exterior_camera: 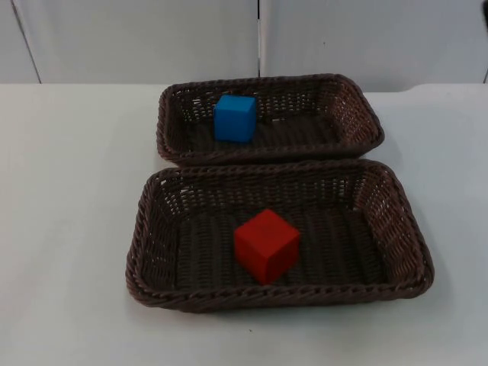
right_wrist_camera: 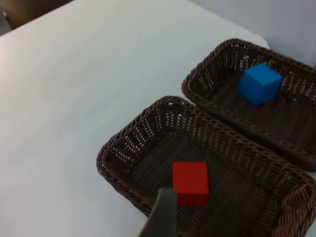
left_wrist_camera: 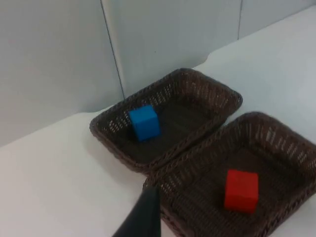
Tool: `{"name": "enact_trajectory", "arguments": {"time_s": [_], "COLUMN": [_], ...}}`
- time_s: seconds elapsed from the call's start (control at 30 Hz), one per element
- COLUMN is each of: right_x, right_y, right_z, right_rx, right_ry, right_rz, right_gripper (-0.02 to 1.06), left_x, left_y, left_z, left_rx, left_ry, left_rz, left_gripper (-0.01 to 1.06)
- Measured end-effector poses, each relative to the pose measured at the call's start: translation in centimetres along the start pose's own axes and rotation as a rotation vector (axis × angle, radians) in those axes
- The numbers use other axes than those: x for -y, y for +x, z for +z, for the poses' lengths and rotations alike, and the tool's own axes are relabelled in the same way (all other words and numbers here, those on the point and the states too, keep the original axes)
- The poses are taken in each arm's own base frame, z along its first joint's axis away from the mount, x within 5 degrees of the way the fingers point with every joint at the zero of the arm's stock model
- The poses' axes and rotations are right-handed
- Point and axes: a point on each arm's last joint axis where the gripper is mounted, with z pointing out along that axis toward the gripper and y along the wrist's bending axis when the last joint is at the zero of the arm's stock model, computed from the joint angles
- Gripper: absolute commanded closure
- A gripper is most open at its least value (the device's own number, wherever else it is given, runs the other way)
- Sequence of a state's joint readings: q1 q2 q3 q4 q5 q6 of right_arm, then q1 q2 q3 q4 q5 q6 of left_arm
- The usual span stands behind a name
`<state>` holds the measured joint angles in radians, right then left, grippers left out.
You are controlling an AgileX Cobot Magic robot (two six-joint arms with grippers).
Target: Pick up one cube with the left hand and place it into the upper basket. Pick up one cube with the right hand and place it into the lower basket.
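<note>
Left tool [left_wrist_camera: 145, 217] hangs above the counter [exterior_camera: 69, 229] off the left side of the two baskets, a single black fingertip standing before its camera; whether it is spread or pressed together I cannot tell. Right tool [right_wrist_camera: 163, 217] hangs likewise off the near right side of the baskets, one fingertip showing, and its state cannot be told either. Neither carries a cube.

Both cubes already lie inside the baskets, so by my reading the placing is finished and nothing is left on the counter to pick up. The relation that matters now is simply that each tool stands clear of the wicker rims, above them and to the side, so any drawing back needs no threading between walls.

Nearest lies the lower basket, a brown woven rectangle with its long axis running across the counter. The red cube [exterior_camera: 266, 245] sits on its floor a little left of centre, turned so one corner points toward the near rim, apart from every wall.

Behind it, rim touching rim along the long sides, stands the upper basket [exterior_camera: 366, 114], the same weave and direction. The blue cube [exterior_camera: 234, 117] rests on its floor left of centre, close to the far wall.

Beyond that the counter ends at the grey partition wall [exterior_camera: 137, 38].
</note>
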<state>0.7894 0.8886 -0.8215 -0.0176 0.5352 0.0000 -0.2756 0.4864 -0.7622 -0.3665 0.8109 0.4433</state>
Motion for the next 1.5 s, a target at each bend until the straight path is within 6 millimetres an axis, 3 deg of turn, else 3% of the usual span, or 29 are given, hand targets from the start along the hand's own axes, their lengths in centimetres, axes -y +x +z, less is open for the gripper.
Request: {"name": "enact_trajectory", "arguments": {"time_s": [0.27,0.63,0.73,0.97,1.3,1.5], "right_x": [0.0,-0.1,-0.1,-0.1,-0.1,-0.1], "right_y": [2.5,4.4,4.5,5.9,8.0,8.8], "right_z": [-2.8,-5.9,-6.4,-6.9,-7.3,-8.7], "right_rx": [0.063,0.149,0.162,0.114,0.094,0.109], "right_ry": [0.000,-0.001,-0.001,-0.001,-0.001,0.000], "right_rz": [0.000,0.000,0.000,0.000,0.000,0.001], "right_gripper": [0.30,0.30,0.30,0.30,0.30,0.30], "left_x": [0.5,0.9,1.0,1.3,0.9,0.8], "left_y": [1.8,3.6,4.3,8.7,10.0,10.4], "left_z": [-3.3,-6.1,-6.3,-5.6,-5.0,-4.8], "left_rx": [-0.009,0.007,0.019,0.007,-0.021,-0.046], "left_ry": [-0.083,-0.159,-0.168,-0.202,-0.242,-0.254], "left_rz": [-0.003,-0.049,-0.057,-0.063,-0.107,-0.133], "left_gripper": [0.11,0.11,0.11,0.11,0.11,0.11]}}
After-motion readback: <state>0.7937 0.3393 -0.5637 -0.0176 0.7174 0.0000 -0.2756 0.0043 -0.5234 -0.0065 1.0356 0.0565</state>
